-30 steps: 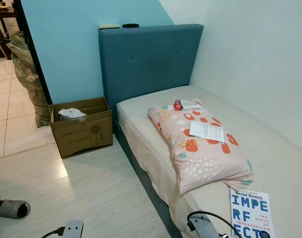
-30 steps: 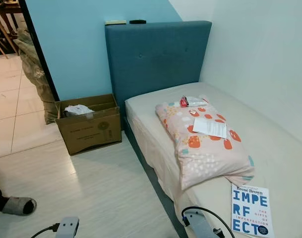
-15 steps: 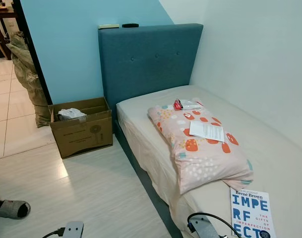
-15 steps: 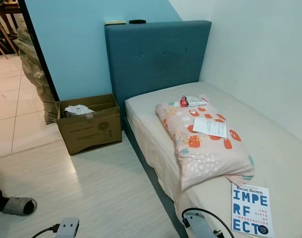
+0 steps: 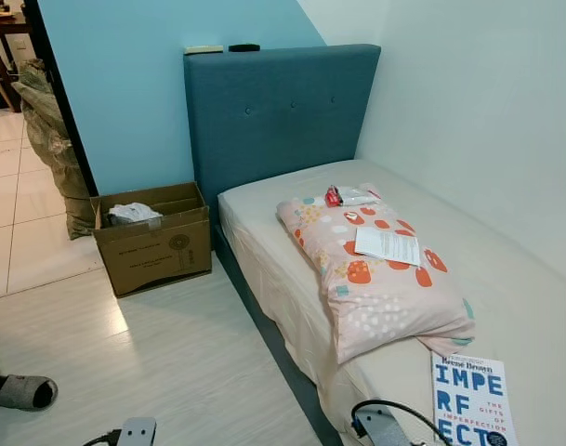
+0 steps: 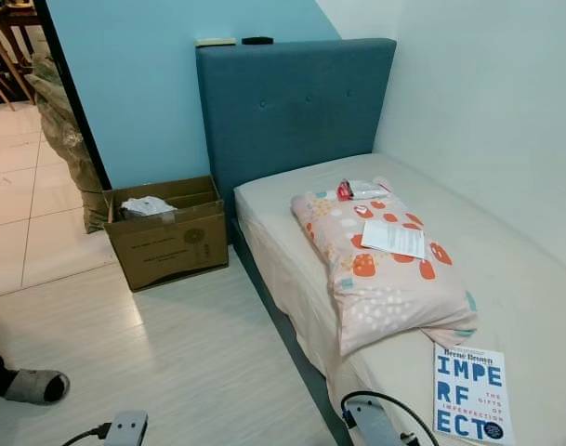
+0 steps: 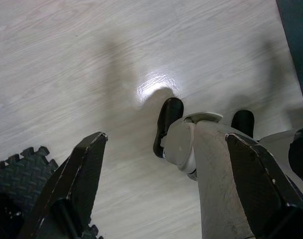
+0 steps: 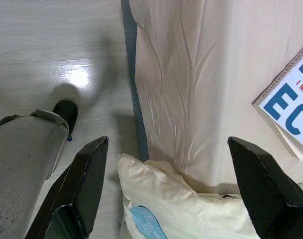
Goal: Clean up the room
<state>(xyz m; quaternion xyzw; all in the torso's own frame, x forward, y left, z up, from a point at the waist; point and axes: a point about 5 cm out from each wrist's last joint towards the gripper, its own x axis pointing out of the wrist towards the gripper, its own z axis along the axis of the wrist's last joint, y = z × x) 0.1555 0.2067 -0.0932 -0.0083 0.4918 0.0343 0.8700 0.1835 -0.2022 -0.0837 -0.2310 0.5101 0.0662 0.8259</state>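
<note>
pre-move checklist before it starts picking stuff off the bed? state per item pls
1. Left gripper fingers open, nothing held: ok.
2. Right gripper fingers open, nothing held: ok.
3. Book lies flat near the bed edge, unobstructed: ok.
4. Paper and red-and-white packet rest on the pillow: ok.
5. Cardboard box open beside the headboard: ok.
6. Person's slippered foot on the floor nearby: not ok.

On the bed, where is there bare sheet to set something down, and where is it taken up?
Free: the cream sheet between the floral pink pillow and the white wall, and the strip between the pillow and the blue padded headboard. Crowded: the pillow top, carrying a white paper and a small red-and-white packet; the near corner holds a blue-and-white book.
</note>
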